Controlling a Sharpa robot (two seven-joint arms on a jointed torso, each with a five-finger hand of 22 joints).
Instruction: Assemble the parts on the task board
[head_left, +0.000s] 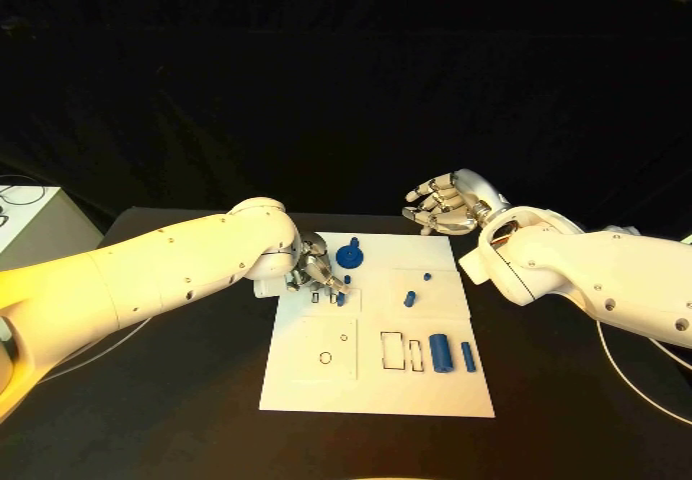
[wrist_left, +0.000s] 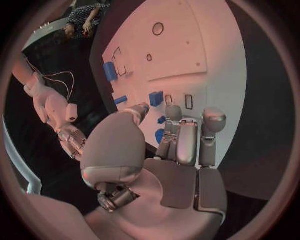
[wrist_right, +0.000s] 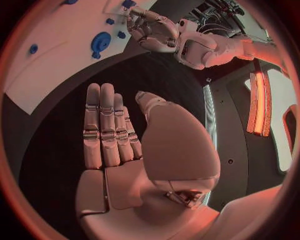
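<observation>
Task board (head_left: 378, 385) lies mid-table, white, with most blue parts loose on it — assembly looks early, by my judgement. Left hand (head_left: 320, 277) is low over the board's upper-left area, fingertips (wrist_left: 174, 113) down beside a small blue part (wrist_left: 156, 98); whether it pinches anything I cannot tell. Right hand (head_left: 450, 203) is raised off beyond the board's far edge, fingers straight and side by side, holding nothing.

Count in the head view: one round knobbed part (head_left: 349, 256) near the far edge, possibly seated; two long cylinders (head_left: 440, 353) lying side by side at the right; three or so small pieces (head_left: 410, 297) mid-board. Several outlined slots (head_left: 392, 348) and a small round hole (head_left: 326, 357) stand unfilled — most of the work remains.
</observation>
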